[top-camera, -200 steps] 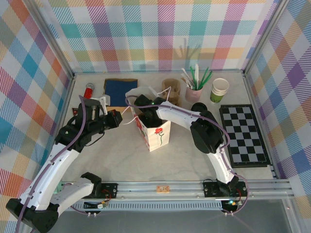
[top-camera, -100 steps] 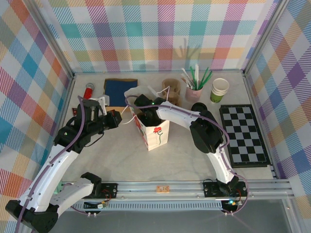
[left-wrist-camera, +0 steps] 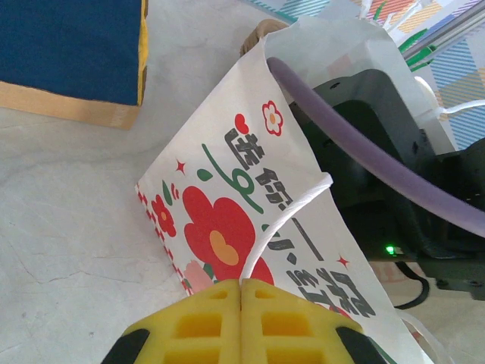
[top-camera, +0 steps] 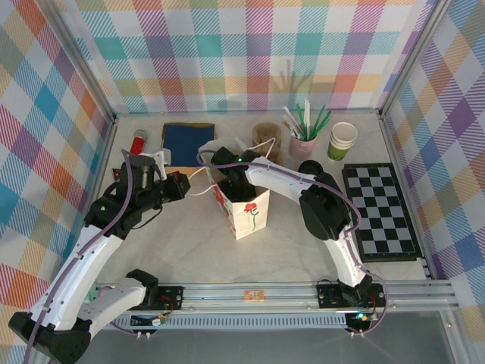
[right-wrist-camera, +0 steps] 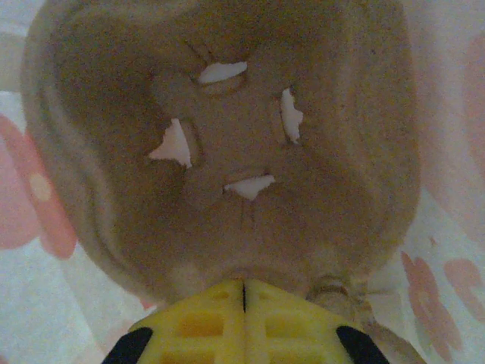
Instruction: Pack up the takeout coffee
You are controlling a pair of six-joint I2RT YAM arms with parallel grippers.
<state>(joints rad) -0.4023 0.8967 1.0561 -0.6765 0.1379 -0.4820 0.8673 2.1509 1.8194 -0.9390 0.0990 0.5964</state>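
Takeout coffee [top-camera: 308, 167]: most likely the round black lid seen from above on the table, just right of the white paper bag [top-camera: 248, 216] and close against the right arm's elbow. The cup body under it is hidden, so not certain. It sits outside the bag.

Bag upright mid-table, mouth open, red flower print on its near face. Left wrist view gives its side [left-wrist-camera: 227, 205]: red flowers, dark lettering.

Left gripper [top-camera: 184, 185] sits left of the bag. In its own view [left-wrist-camera: 241, 287] the yellow fingers are pressed together on the white cord handle [left-wrist-camera: 284, 208], which runs in a stretched loop up to the bag's rim.

Right arm reaches down into the bag mouth. Right gripper [right-wrist-camera: 244, 287] is closed, fingers meeting with no gap, tips at the near edge of a brown pulp cup carrier [right-wrist-camera: 227, 136] inside the bag, with four torn slots in it. Whether the fingers pinch the carrier: cannot tell.

Back of table: blue pad [top-camera: 188, 141], pink cup of straws [top-camera: 303, 145], stack of green-and-cream cups [top-camera: 342, 141]. Checkerboard [top-camera: 380, 212] lies flat at right
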